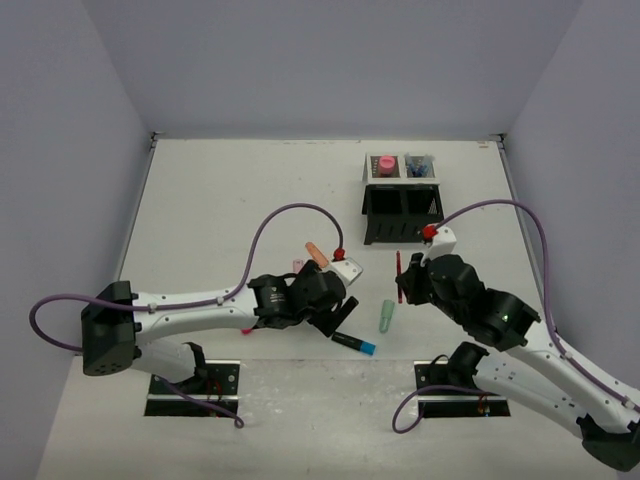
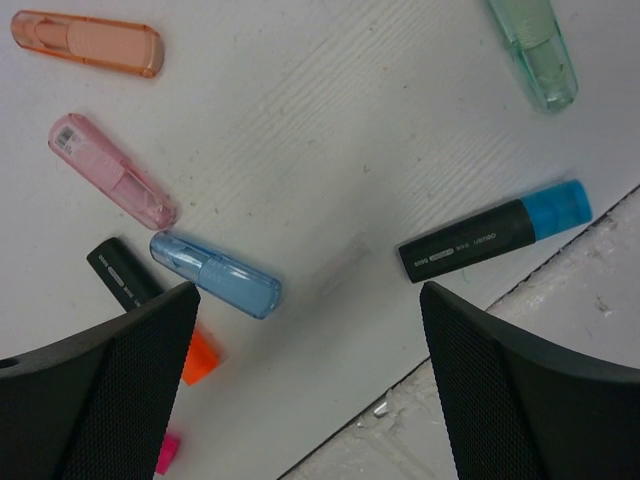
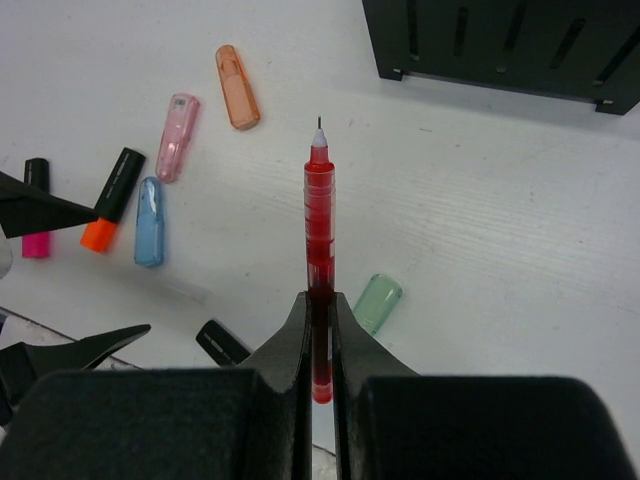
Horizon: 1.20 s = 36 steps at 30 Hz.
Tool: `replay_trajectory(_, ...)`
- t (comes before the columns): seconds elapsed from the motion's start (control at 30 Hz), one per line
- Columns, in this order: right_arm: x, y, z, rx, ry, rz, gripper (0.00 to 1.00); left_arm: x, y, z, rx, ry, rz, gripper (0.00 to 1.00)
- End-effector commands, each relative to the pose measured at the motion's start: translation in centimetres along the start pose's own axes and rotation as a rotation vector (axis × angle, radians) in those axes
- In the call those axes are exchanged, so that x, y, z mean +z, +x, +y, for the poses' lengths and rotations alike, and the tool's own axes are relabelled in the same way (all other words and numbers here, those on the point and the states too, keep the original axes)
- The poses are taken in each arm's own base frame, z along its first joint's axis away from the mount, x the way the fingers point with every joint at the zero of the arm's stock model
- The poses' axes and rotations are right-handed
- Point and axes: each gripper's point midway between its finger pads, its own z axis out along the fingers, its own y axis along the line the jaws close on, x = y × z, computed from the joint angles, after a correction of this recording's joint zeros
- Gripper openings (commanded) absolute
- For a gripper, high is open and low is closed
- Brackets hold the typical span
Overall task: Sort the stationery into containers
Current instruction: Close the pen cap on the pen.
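Sorting looks about half done, judging from the top view: the right gripper (image 1: 404,287) is pressed on the red pen (image 1: 399,268), and the black mesh organizer (image 1: 402,212) stands straight ahead of it, farther from the arm bases, with bare table (image 1: 230,200) between them. The long axis of the pen points almost directly at the organizer, and the right arm is clearly the nearer one. The two far compartments hold something pink and something blue, and the two near ones look dark. The left gripper (image 1: 338,318) hangs low near the black highlighter with blue cap (image 1: 356,346), and the mint highlighter (image 1: 386,316) lies between the two arms. In the left wrist view the fingers (image 2: 120,400) are spread wide and hold nothing. Between them lie the blue highlighter (image 2: 215,275) on the left and the black highlighter with blue cap on the right, both apart from the pads. In the right wrist view the jaws pinch the pen near its back end, tip forward. The organizer is ahead and to the right, so the next move probably needs a reach forward with a small turn to the right. The table is white with light scratches, and pale lilac walls (image 1: 60,120) close it on three sides
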Motion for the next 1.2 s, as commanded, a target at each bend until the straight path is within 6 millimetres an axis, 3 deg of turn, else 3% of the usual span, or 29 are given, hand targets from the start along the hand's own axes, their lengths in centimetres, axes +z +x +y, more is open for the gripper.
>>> replay_trajectory(0.0, 0.2, 0.0, 0.4, 0.006, -0.017, 0.0, 0.0, -0.4, -3.3, 0.5, -0.159, -0.101, -0.064, 0.95)
replay_trajectory(0.07, 0.2, -0.1, 0.3, 0.007, -0.015, -0.006, 0.0, -1.0, -3.4, 1.6, -0.254, -0.194, -0.048, 0.97)
replay_trajectory(0.13, 0.2, -0.2, 0.4, 0.009, -0.018, -0.014, 0.0, -1.7, -3.4, 2.7, -0.568, -0.337, -0.054, 0.98)
replay_trajectory(0.2, 0.2, -0.4, 0.5, 0.01, -0.021, -0.018, 0.0, -3.2, -1.3, 4.3, -0.793, -0.51, -0.003, 0.99)
replay_trajectory(0.3, 0.2, -0.3, 0.7, 0.012, -0.033, -0.019, 0.0, -3.3, -0.2, 2.8, -1.061, -0.566, 0.068, 1.0)
replay_trajectory(0.37, 0.2, -0.5, 1.0, 0.018, -0.049, -0.028, 0.0, -2.5, -0.1, 1.4, -1.131, -0.53, 0.104, 0.99)
replay_trajectory(0.43, 0.2, -0.5, 1.4, 0.013, -0.074, -0.027, 0.0, -1.6, 1.4, 0.3, -1.226, -0.545, 0.163, 0.98)
replay_trajectory(0.6, -0.2, -0.9, 2.1, 0.002, -0.115, -0.035, 0.0, 0.7, 3.4, -1.8, -1.375, -0.538, 0.24, 0.81)
replay_trajectory(0.9, -1.6, -1.0, 3.9, -0.03, -0.239, -0.028, 0.0, 3.1, 3.2, -1.3, -1.458, -0.701, 0.214, 0.79)
replay_trajectory(1.17, -2.5, -0.7, 4.5, -0.028, -0.307, -0.041, 0.0, 5.1, 3.1, -1.3, -1.521, -0.664, 0.191, 0.71)
